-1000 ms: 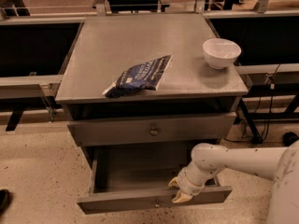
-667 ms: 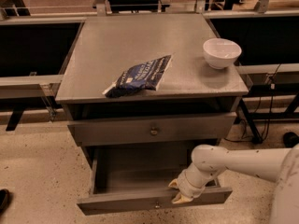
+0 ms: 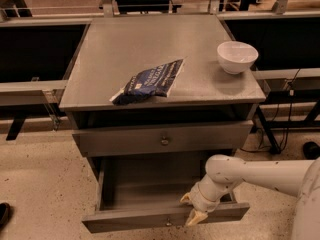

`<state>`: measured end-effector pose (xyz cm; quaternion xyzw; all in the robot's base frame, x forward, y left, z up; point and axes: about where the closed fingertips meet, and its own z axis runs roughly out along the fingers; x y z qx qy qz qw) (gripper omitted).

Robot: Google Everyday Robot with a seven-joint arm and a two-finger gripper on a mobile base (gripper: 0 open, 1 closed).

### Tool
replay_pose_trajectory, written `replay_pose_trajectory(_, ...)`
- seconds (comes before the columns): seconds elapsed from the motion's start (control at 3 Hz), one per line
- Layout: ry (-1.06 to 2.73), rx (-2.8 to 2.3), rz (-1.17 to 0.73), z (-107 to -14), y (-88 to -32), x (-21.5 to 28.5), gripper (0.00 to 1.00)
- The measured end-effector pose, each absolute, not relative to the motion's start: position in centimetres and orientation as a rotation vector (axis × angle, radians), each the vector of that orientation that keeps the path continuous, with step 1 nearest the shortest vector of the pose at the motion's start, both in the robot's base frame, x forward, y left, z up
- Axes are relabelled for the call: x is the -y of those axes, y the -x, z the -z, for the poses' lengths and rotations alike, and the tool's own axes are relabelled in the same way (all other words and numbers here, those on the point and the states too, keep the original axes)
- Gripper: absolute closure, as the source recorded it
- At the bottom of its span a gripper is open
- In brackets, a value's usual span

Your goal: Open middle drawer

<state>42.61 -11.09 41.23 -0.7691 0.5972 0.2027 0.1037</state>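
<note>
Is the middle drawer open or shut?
Open: the middle drawer is pulled out, its grey inside showing. The claw is at its front panel.

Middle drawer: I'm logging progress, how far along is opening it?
Done: the middle drawer is pulled well out, grey interior showing. In hand: the gripper sits at its front panel, right of centre. Left: probably only backing the gripper away.
</note>
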Motion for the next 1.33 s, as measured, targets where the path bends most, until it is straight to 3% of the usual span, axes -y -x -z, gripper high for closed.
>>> replay_pose_trajectory(0.33, 2.268, -1.762, -0.598, -41.2, -42.6, 11.1, 0.03)
replay_pose_trajectory(1.33, 2.266, -1.661, -0.431, -47.0, -43.8, 12.0, 0.0)
